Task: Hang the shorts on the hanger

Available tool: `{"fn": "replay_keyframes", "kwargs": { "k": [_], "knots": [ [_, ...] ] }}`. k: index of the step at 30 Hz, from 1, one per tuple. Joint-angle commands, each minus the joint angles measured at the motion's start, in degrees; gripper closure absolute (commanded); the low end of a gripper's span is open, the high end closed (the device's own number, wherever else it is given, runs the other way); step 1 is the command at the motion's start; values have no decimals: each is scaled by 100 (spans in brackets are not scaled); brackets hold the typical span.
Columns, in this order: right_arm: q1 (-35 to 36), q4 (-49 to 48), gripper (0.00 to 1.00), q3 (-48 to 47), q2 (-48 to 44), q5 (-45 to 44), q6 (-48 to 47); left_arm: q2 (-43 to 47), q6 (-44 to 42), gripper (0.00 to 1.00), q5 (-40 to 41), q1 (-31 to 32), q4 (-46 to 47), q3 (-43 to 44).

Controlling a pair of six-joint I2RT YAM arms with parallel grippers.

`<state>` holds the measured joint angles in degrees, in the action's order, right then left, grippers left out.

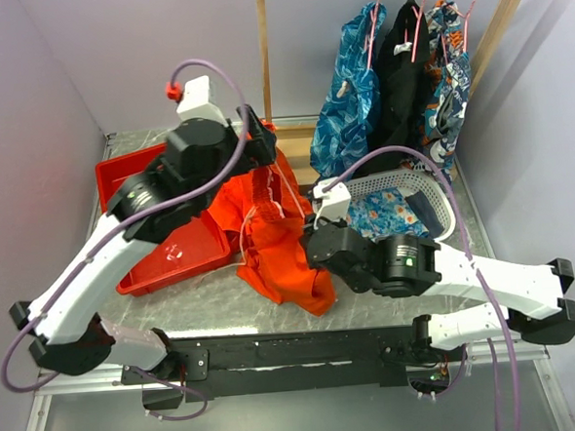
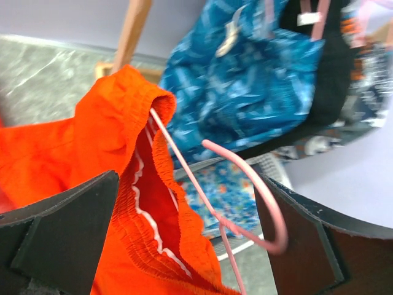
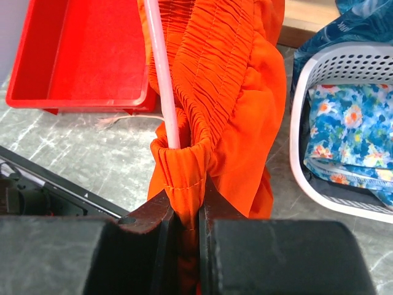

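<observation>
The orange-red shorts (image 1: 282, 255) hang bunched between the two arms, above the table's middle. My right gripper (image 3: 187, 212) is shut on a fold of their elastic waistband (image 3: 209, 55); in the top view it (image 1: 315, 235) sits at the shorts' right edge. The pink hanger (image 3: 163, 67) runs down into that fold just above the jaws. In the left wrist view, one arm of the hanger (image 2: 184, 175) passes through the shorts' waist opening (image 2: 123, 117), and its hook (image 2: 275, 215) lies free between the wide-apart fingers. My left gripper (image 2: 187, 200) is open, at the shorts' top (image 1: 264, 147).
A red bin (image 1: 163, 257) lies under the left arm. A white basket (image 1: 440, 191) holding a blue floral garment stands right of the shorts. Behind, a wooden rack (image 1: 264, 51) carries blue patterned (image 1: 353, 94) and black (image 1: 401, 72) garments on pink hangers.
</observation>
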<state>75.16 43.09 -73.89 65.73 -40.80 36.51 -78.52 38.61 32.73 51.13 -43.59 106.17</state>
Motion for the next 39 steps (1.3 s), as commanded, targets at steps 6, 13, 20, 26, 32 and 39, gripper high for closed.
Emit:
{"fn": "replay_keyframes", "kwargs": {
  "k": [6,13,20,26,32,39],
  "knots": [
    [-203,-187,100,-117,-466,-271,67,460,-793,3,-1074,11,905,-79],
    [-212,-301,100,-117,-316,-51,14,557,-1145,4,-1787,11,1292,-272],
    [-203,-179,100,-248,-263,-147,75,821,-1242,4,-2017,11,1845,-510],
    [-370,752,100,-1090,-394,-893,181,1304,-1066,4,-1691,11,2206,-589],
    [-405,1219,100,-1768,-983,-1439,32,1550,-1040,3,-1419,11,2206,-615],
    [-449,1228,100,-2024,-905,-1519,-91,1568,-978,3,-1252,19,2118,-694]
  ]
}}
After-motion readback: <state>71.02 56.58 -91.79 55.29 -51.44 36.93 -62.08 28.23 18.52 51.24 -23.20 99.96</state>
